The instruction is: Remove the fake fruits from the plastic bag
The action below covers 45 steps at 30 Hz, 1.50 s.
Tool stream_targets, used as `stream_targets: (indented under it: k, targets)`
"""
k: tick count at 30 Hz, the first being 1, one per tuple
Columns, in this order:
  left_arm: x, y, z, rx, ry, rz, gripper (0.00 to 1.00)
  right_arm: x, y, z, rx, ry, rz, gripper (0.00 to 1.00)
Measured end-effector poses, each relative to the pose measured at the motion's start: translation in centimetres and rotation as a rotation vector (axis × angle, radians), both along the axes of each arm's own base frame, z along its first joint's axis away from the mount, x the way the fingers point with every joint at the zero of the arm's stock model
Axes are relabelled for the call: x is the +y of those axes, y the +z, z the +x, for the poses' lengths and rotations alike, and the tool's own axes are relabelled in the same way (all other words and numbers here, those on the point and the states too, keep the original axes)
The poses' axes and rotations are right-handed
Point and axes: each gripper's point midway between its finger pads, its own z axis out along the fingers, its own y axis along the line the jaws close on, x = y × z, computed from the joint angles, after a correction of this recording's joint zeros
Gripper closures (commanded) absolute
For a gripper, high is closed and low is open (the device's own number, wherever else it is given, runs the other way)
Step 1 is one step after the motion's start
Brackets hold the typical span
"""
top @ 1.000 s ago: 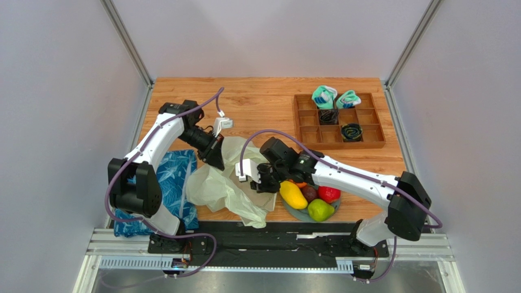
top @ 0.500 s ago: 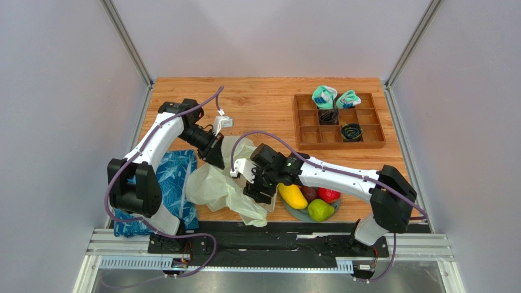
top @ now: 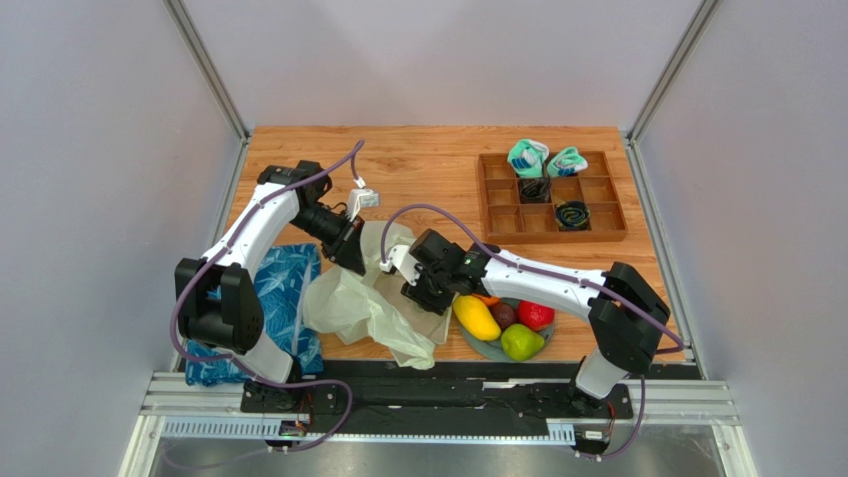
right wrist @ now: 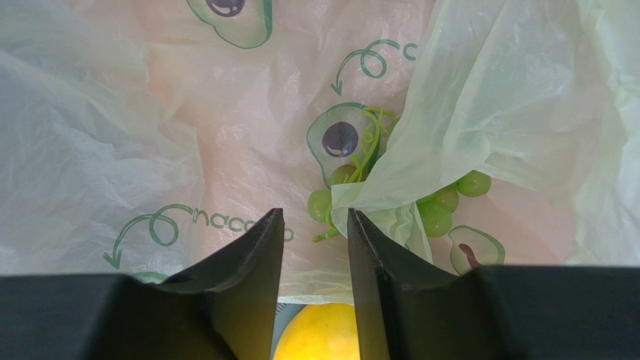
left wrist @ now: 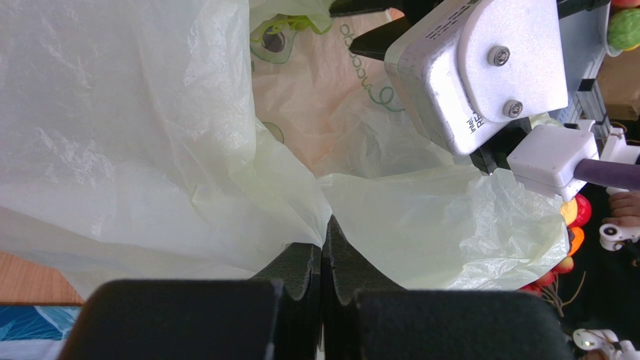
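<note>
The pale yellow-green plastic bag (top: 358, 303) lies crumpled at the table's near middle. My left gripper (top: 353, 260) is shut on a fold of the plastic bag (left wrist: 150, 150), holding it up, with its tips pinched together (left wrist: 324, 232). My right gripper (top: 416, 293) hovers at the bag's mouth, open (right wrist: 314, 214), with nothing between its fingers. Just beyond its tips a green grape bunch (right wrist: 432, 214) lies inside the bag (right wrist: 248, 112), partly under a flap of film. On a grey plate (top: 478, 348) sit a yellow mango (top: 477, 318), a red apple (top: 535, 315), a green fruit (top: 522, 342), a dark one (top: 504, 314) and an orange (top: 488, 299).
A blue leaf-patterned bag (top: 289, 288) lies left of the plastic bag, under my left arm. A wooden compartment tray (top: 550, 236) at the back right holds rolled teal-and-white socks (top: 528, 156). The plate sits close to the table's near edge.
My right gripper has moved down over the bag's mouth, and its jaws have widened. The left gripper has kept its hold and place.
</note>
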Motion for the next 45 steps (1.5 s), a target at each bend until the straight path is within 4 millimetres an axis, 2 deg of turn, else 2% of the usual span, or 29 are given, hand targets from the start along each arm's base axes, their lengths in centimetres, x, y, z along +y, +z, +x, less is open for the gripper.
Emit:
stream_targets:
  k: [3,5,6,10,13,17,18,20,21,22,24,25,30,34,38,39,41,42,45]
  targets:
    - [0.0,0.0,0.0,0.001,0.0,0.0,1.0,0.0,0.0,-0.1,0.005,0.001,0.0,0.62]
    - [0.0,0.0,0.1,0.002,0.0,0.0,1.0,0.0,-0.1,-0.2,0.008,0.003,-0.001,0.52]
    - [0.0,0.0,0.2,0.0,0.0,0.0,1.0,-0.1,-0.1,-0.3,0.009,0.008,-0.001,0.51]
    - [-0.1,0.1,0.5,-0.008,-0.001,-0.001,1.0,0.0,0.7,-1.0,-0.003,0.062,0.011,0.54]
    - [-0.1,0.1,0.5,-0.006,-0.002,-0.001,1.0,0.0,1.9,-2.1,-0.035,0.127,0.034,0.52]
    - [-0.2,0.1,0.9,-0.008,-0.003,-0.001,1.0,-0.6,2.0,-2.8,-0.077,0.195,0.024,0.7]
    - [-0.2,0.1,0.9,-0.01,-0.003,-0.002,1.0,-0.7,1.8,-2.9,-0.082,0.208,0.017,0.7]
    - [-0.2,0.1,1.1,-0.012,-0.004,-0.002,1.0,-1.0,1.5,-3.1,-0.076,0.223,0.002,0.62]
    - [-0.2,0.2,1.2,-0.016,-0.004,-0.002,1.0,-1.1,1.2,-3.2,-0.068,0.227,-0.009,0.56]
    - [-0.2,0.2,1.3,-0.017,-0.004,-0.003,1.0,-1.2,1.0,-3.3,-0.06,0.227,-0.017,0.41]
    - [-0.3,0.4,1.5,-0.023,-0.004,-0.004,1.0,-1.6,0.3,-3.4,-0.04,0.213,-0.042,0.33]
    - [-0.3,0.5,1.5,-0.027,-0.004,-0.005,1.0,-1.7,0.0,-3.2,-0.042,0.203,-0.053,0.3]
    - [-0.3,0.6,1.6,-0.031,-0.003,-0.006,1.0,-2.1,-0.8,-1.5,-0.068,0.116,-0.091,0.31]
    - [-0.3,0.6,1.6,-0.031,-0.003,-0.007,1.0,-2.2,-2.1,1.8,-0.066,-0.007,-0.142,0.31]
    - [-0.4,0.6,1.6,-0.031,-0.005,-0.015,1.0,-1.9,-2.8,3.9,-0.055,-0.083,-0.168,0.31]
    - [-0.4,0.7,1.6,-0.031,-0.006,-0.017,1.0,-1.6,-2.9,4.3,-0.054,-0.095,-0.169,0.32]
    - [-0.5,0.7,1.6,-0.032,-0.009,-0.024,1.0,-0.8,-3.4,5.0,-0.051,-0.117,-0.178,0.43]
    - [-0.6,0.7,1.5,-0.031,-0.011,-0.028,1.0,-0.5,-3.7,5.4,-0.056,-0.126,-0.181,0.55]
    - [-0.7,0.5,1.3,-0.025,-0.016,-0.033,1.0,-0.4,-4.6,6.0,-0.073,-0.143,-0.198,0.76]
